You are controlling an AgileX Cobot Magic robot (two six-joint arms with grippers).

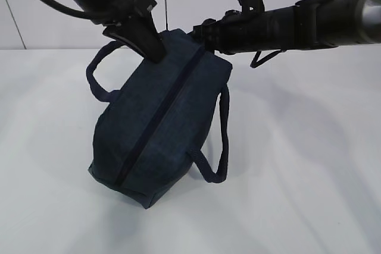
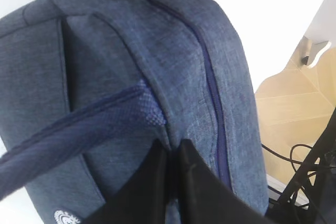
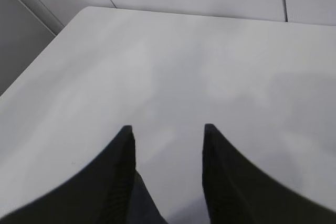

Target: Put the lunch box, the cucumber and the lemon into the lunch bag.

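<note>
My left claw (image 2: pixel 170 148) pinches lunch bag (image 1: pixel 164 117) fabric, zipper (image 2: pixel 212 103) closed; right claw (image 3: pixel 167 132) gapes over table (image 3: pixel 184 66).

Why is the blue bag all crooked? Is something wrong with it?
No. The lunch bag is tipped, its far end raised where the left hand pinches it, its zipper shut. The right hand is open over bare table.
</note>
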